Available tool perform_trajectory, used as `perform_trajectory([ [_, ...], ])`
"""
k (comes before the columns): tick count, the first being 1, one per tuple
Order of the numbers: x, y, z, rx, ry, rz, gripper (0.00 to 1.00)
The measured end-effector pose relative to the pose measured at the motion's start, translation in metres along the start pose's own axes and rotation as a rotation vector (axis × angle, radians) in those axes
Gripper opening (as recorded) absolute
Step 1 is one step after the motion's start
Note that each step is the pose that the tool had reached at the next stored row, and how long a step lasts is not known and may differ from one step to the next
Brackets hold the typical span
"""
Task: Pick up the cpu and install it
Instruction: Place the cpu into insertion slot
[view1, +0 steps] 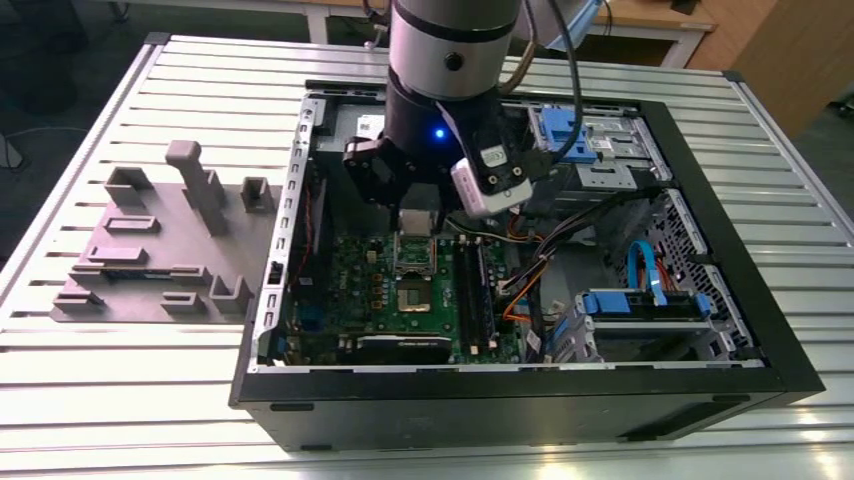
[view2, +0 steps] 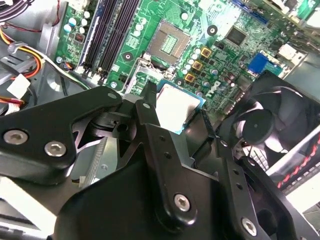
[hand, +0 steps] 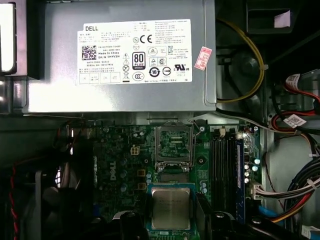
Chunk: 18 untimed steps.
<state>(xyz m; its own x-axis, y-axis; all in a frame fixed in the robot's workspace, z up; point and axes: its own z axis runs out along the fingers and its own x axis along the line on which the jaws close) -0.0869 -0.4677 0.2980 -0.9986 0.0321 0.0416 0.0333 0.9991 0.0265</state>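
Now gripper (view2: 176, 114) clamps cpu (view2: 175, 102) over mobo (view2: 146, 22), fan (view2: 260, 120) beside.

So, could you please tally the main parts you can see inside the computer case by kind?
cpu: 1
cpu socket: 1
power supply: 1
fan: 1
blue drive brackets: 2
Total: 6

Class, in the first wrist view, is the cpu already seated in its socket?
No, the socket is empty; the cpu is held apart from it in the gripper.
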Motion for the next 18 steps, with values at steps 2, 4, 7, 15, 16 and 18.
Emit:
perform_trajectory([
  [2, -0.0001, -0.0001, 0.0033, 0.0, 0.0, 0.0, 0.47],
  [4, -0.0002, -0.0002, 0.0057, 0.0001, 0.0001, 0.0, 0.47],
  [7, -0.0005, -0.0011, 0.0077, 0.0004, 0.0001, 0.0, 0.47],
  [15, -0.0068, -0.003, 0.0147, 0.0001, 0.0, 0.0, 0.47],
  [16, -0.0069, -0.0031, 0.0166, 0.0, 0.0, 0.0, 0.47],
  [18, -0.0073, -0.0032, 0.0202, 0.0, 0.0, 0.0, 0.47],
])
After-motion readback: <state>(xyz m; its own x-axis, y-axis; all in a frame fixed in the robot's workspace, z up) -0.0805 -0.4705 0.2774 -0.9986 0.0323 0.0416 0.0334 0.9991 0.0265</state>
